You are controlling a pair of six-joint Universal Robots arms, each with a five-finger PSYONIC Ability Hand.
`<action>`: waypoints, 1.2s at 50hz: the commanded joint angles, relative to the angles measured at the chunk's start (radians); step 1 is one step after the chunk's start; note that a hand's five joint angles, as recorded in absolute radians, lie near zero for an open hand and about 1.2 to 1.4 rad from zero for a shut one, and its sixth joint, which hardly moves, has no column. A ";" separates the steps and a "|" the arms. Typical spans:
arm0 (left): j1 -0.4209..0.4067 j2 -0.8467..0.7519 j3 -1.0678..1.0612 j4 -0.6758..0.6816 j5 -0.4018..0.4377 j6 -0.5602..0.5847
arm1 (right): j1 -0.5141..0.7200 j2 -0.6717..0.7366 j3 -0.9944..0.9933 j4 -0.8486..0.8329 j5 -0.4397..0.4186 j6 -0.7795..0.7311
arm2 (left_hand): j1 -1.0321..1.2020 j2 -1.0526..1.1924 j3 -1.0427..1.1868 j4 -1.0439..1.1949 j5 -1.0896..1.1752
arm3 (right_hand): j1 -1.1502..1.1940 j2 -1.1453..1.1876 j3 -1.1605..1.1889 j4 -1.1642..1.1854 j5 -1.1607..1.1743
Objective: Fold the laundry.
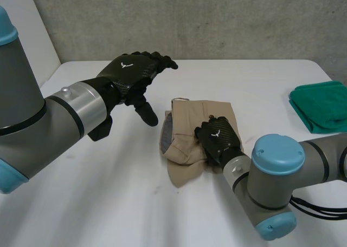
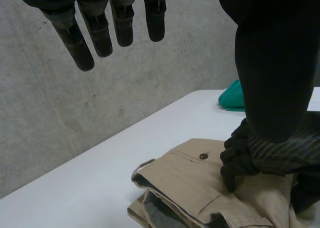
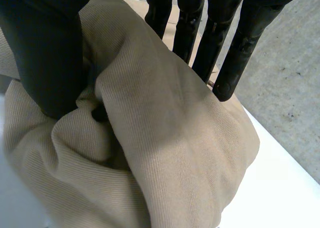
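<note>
Right hand [image 1: 218,140] clamps a fold of the folded khaki trousers [image 1: 187,122] between thumb and fingers. Left hand [image 1: 133,71] hovers alongside, fingers apart. Green cloth [image 1: 320,103] lies well apart.

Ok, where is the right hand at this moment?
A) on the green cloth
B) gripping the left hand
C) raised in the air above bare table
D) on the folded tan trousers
D: the right hand is down on the tan trousers, a fold of them bunched between its thumb and fingers, while the green cloth lies apart by the table edge and the left hand hovers open.
</note>
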 commanded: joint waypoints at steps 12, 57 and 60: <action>0.003 0.000 -0.004 0.002 -0.001 0.001 | -0.163 -0.012 -0.090 0.131 -0.019 -0.084 | 0.017 0.019 0.020 0.018 0.028 | 0.801 0.669 0.665 0.664 0.751; 0.017 0.000 -0.004 0.016 -0.007 -0.022 | -0.719 0.189 -0.880 0.266 -0.338 -0.201 | 0.019 0.022 0.022 0.021 0.030 | 0.801 0.669 0.665 0.664 0.751; 0.017 -0.002 -0.004 0.016 -0.007 -0.022 | -0.776 0.192 -0.783 0.255 -0.379 -0.204 | 0.019 0.022 0.022 0.021 0.030 | 0.801 0.669 0.665 0.664 0.751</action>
